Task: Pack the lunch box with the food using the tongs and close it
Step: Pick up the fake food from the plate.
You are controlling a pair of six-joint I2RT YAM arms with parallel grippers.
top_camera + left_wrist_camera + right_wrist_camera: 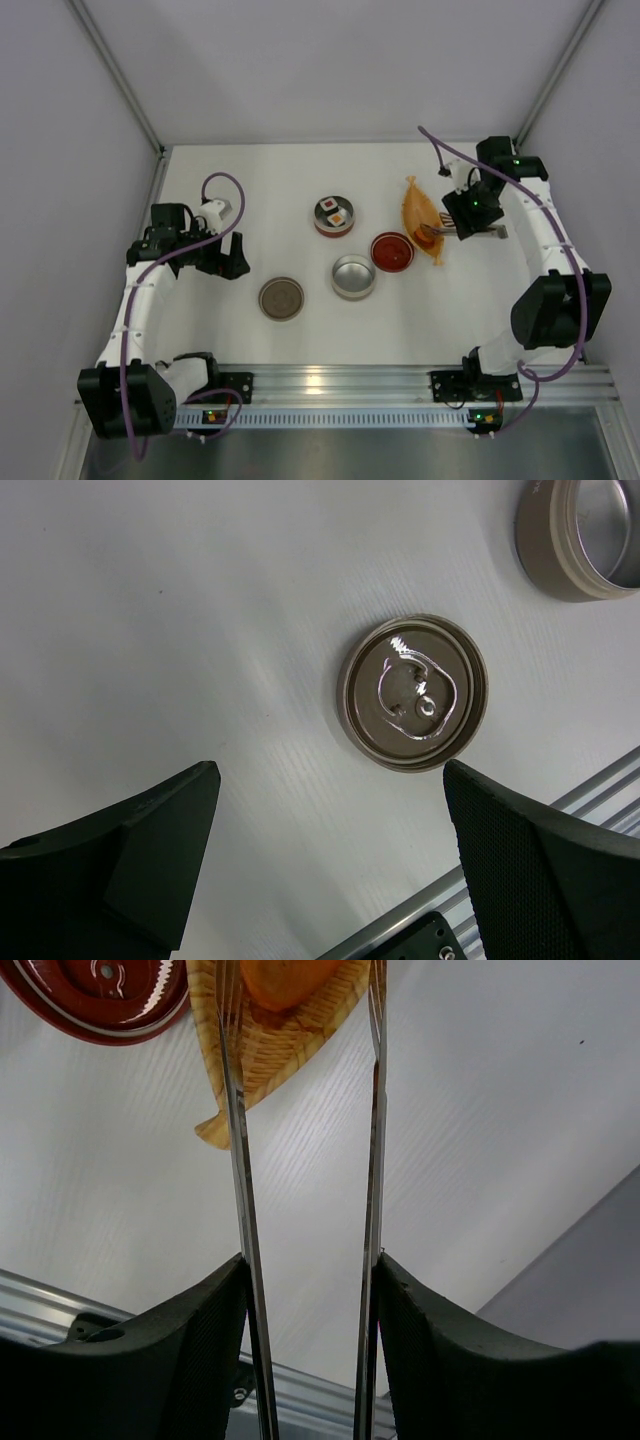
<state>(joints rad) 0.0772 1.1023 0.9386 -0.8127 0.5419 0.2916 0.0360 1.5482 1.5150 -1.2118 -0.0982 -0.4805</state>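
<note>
Slim silver tongs (pixel 238 1160) astride orange food (pixel 290 980)

We see the right gripper (pixel 453 228) holding tongs (pixel 432 234) over the orange boat-shaped tray (pixel 413 203), beside a red lid (pixel 392 251). A round tin (pixel 334 231) with food (pixel 328 208), an empty tin (pixel 354 276) and a brown lid (pixel 281 298) sit mid-table; the left gripper (pixel 232 264) hangs apart.

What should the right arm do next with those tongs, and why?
Probably squeeze the right gripper a little: the tongs it holds stand open, with their arms either side of an orange chunk in the orange tray.
</note>
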